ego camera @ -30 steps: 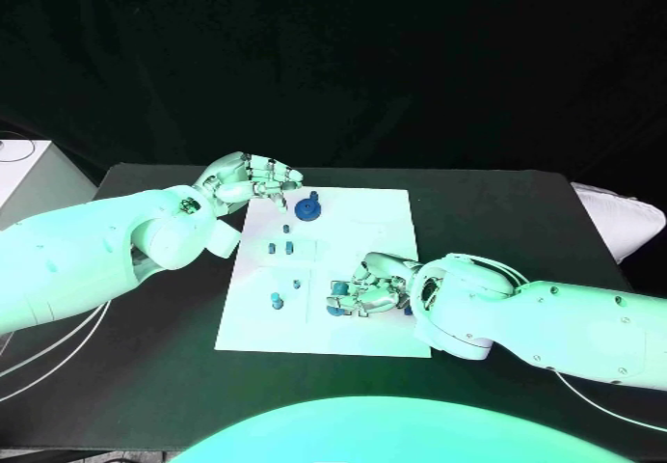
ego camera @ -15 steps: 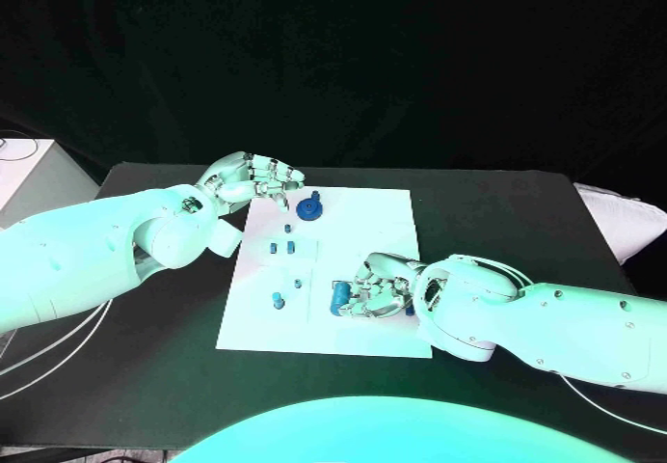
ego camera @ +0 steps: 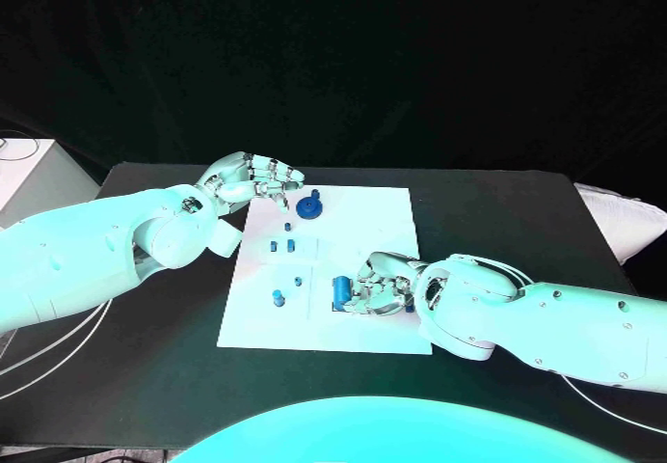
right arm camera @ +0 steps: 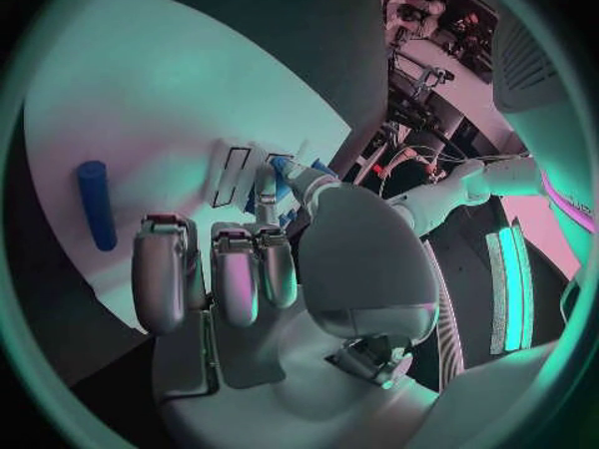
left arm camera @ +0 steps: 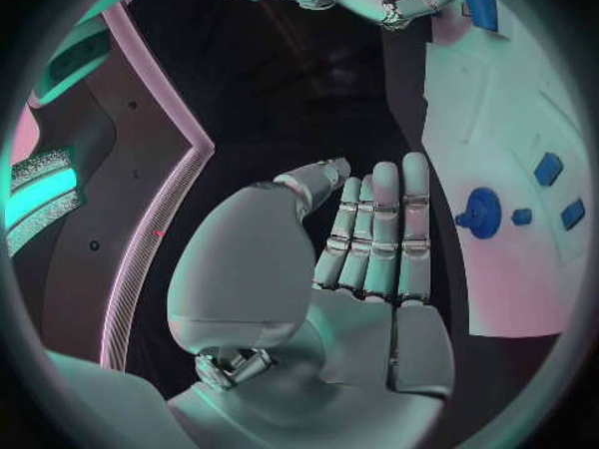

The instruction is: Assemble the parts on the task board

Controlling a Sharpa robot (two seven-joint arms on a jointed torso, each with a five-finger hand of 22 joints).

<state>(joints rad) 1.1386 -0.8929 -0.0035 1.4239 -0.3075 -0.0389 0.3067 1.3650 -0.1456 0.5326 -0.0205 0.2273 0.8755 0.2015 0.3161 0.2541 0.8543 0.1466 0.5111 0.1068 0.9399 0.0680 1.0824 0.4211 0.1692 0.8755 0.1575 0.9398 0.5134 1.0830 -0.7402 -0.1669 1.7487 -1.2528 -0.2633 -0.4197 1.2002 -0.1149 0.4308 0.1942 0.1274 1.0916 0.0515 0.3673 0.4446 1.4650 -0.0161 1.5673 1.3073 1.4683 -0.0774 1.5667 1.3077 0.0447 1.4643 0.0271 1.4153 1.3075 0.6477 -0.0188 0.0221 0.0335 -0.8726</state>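
On task board [ego camera: 375, 222]: no legible text; right hand [ego camera: 375, 286] beside blue cylinder [ego camera: 342, 289]; left hand [ego camera: 254, 179] empty, fingers extended.

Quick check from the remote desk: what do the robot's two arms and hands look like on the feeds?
Both arms are smooth, rounded white shells with bulbous joints. Thin pale cables trail beside the left arm. The left hand and right hand are silver metal with segmented fingers; the wrist views show smooth rounded thumb bases and dark seams between finger segments.

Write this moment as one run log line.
left hand: empty, near task board far corner | right hand: over board, beside blue cylinder | right grasp: unclear
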